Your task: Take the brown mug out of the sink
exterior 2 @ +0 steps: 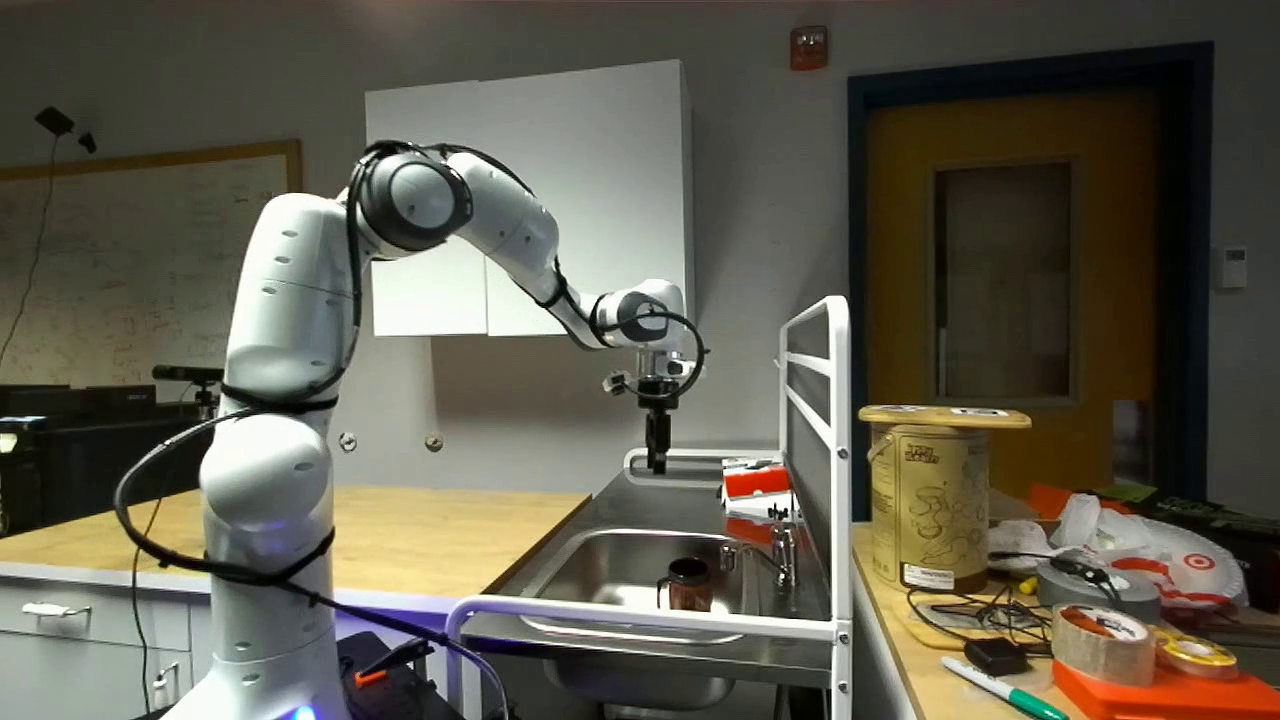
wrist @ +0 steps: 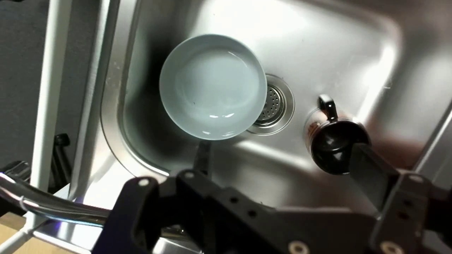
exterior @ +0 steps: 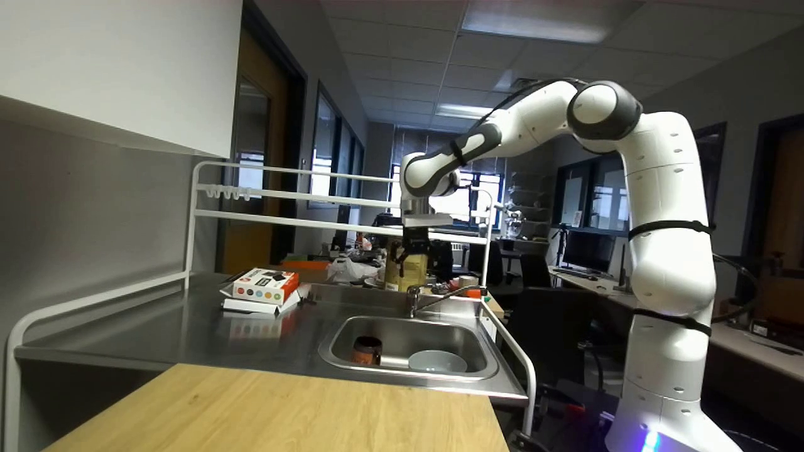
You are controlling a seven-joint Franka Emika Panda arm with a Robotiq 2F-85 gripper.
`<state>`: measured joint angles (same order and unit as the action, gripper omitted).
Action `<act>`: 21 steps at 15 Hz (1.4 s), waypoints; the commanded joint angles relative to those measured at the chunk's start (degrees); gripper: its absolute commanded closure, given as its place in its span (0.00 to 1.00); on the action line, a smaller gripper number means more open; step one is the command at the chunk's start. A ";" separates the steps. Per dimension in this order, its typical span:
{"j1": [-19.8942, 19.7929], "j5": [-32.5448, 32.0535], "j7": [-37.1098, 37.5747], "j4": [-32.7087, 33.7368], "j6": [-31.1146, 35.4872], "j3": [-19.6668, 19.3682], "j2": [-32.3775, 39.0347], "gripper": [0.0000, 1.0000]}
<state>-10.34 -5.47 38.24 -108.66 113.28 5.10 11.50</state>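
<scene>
In the wrist view the brown mug (wrist: 333, 145) stands upright in the sink (wrist: 328, 53), at four o'clock from the pale bowl (wrist: 213, 86) and with its handle (wrist: 329, 107) toward twelve, while the hand (wrist: 281, 145) hangs above with its fingers (wrist: 369, 173) spread wide, one of them hiding part of the mug's rim.
</scene>
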 commanded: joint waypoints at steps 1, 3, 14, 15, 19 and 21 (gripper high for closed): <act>4.89 2.19 3.94 14.23 -4.37 -5.51 13.81 0.00; 6.05 4.31 4.51 20.10 -6.24 -7.48 20.59 0.00; 7.42 15.53 5.53 49.10 -18.96 -8.63 44.81 0.00; 7.48 15.80 5.81 51.49 -19.54 -8.69 46.53 0.00; 6.98 15.96 6.92 57.49 -21.76 -8.94 51.30 0.00; 6.19 16.00 7.44 58.82 -22.62 -9.20 52.62 0.00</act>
<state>-3.18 9.54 43.96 -55.94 93.89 -3.45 60.43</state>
